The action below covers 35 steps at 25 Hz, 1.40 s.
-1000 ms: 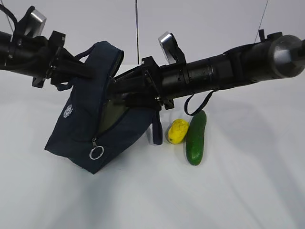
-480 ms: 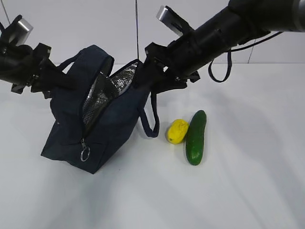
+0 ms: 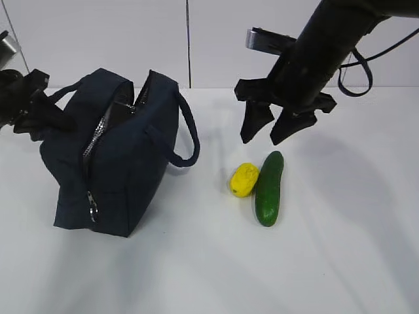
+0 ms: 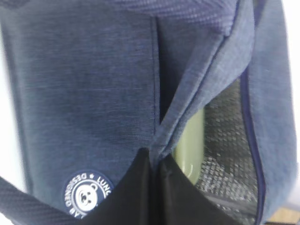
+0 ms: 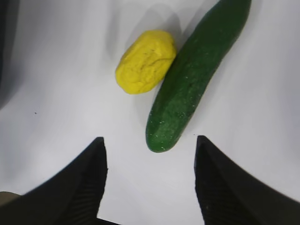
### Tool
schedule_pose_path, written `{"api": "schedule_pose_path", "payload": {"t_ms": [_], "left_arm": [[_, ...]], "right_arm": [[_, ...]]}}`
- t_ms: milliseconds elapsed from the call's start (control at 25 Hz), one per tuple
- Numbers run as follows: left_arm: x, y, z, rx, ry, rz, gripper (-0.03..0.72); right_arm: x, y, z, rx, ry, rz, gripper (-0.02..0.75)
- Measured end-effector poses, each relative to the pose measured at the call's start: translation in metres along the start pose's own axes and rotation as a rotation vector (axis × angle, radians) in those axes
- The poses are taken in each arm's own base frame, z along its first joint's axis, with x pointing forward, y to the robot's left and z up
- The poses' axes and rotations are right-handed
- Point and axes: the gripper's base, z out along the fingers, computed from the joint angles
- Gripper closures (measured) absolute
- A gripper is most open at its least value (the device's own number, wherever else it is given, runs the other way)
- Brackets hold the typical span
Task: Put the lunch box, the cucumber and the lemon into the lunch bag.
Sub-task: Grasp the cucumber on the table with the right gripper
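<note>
Now I counted one lemon [image 3: 243,180] and one cucumber [image 3: 268,188] touching at centre frame, one bag [image 3: 114,163] upright at left. Only a green sliver of the lunch box [image 4: 190,150] showed inside. My left pincer [image 3: 62,123], pinched shut on the bag's fabric, was mostly hidden; my right pincer [image 3: 270,131] had left the bag and hung wide open and bare above the cucumber.

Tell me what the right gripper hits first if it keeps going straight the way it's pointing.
Probably the cucumber: the open right gripper points down at the table, and in its wrist view the cucumber's near end lies between the fingers, the lemon left. Depth is unclear.
</note>
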Motion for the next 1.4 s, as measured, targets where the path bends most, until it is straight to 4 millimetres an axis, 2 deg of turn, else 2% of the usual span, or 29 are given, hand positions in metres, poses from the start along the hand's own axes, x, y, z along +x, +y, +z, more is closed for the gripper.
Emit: {"api": "schedule_pose_path", "payload": {"t_ms": [360, 640, 1040, 1400], "left_arm": [[-0.001, 0.007, -0.006, -0.007, -0.004, -0.018, 0.697], [0.000, 0.007, -0.006, -0.001, 0.004, -0.018, 0.696], [0.001, 0.006, -0.006, 0.008, 0.017, -0.017, 0.696], [0.001, 0.006, -0.006, 0.008, 0.017, -0.017, 0.696]], "right_arm": [[0.005, -0.016, -0.001, 0.186, 0.037, 0.138, 0.273], [0.005, -0.027, -0.002, 0.308, 0.024, 0.262, 0.223], [0.003, -0.040, 0.056, 0.287, 0.144, 0.370, 0.221], [-0.001, -0.043, 0.075, 0.249, 0.132, 0.394, 0.221]]}}
